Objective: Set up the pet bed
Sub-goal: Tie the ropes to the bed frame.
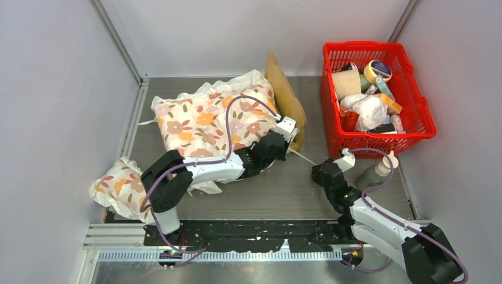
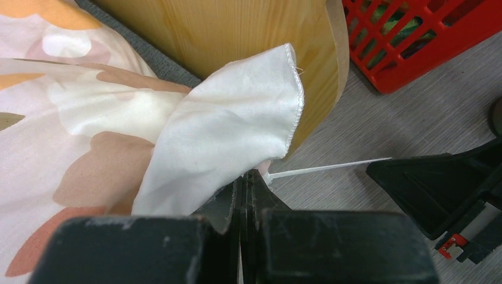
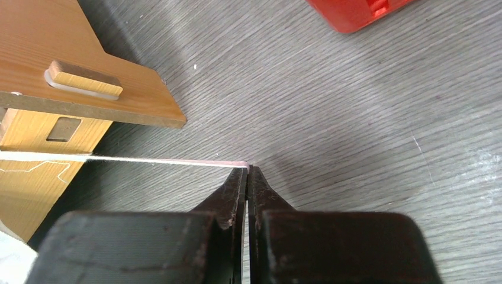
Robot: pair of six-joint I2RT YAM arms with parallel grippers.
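table [image 1: 284,189]: grey wood-grain top, walled on three sides.
floral cushion [image 1: 207,121]: biggest item, 11 o'clock of table centre in top view, lying over the pet bed and hiding most of it. White frill runs along its far edge.
pet bed [image 1: 283,89]: back-centre of table under the cushion. Only the light-wood scalloped headboard is clear, standing at the cushion's 3 o'clock end. Left wrist view shows the headboard [image 2: 237,29] at 12 o'clock, just behind the fabric.
red basket [image 1: 328,124]: 2 o'clock corner, full of mixed small goods, apart from the headboard.
small floral pillow [image 1: 115,186]: 8 o'clock edge of table, partly overhanging it.
left gripper [image 1: 284,131]: at the cushion's 3 o'clock corner, beside the headboard. Fingers pressed together, pinching the cushion's white corner flap [image 2: 237,130] at the tips [image 2: 247,177].
right gripper [image 1: 317,171]: 4 o'clock of the left gripper, over bare table. Jaws pressed together [image 3: 247,171], nipping the free end of the white strip.
green bottle [image 1: 376,173]: upright, 6 o'clock of the basket, just beside the right arm.
white strip [image 1: 303,157]: thin and straight, like a zip tie. Runs from beside the left fingertips [image 2: 325,167] across to the right gripper's tips. Right wrist view shows it crossing in front of the wood frame [image 3: 148,161].
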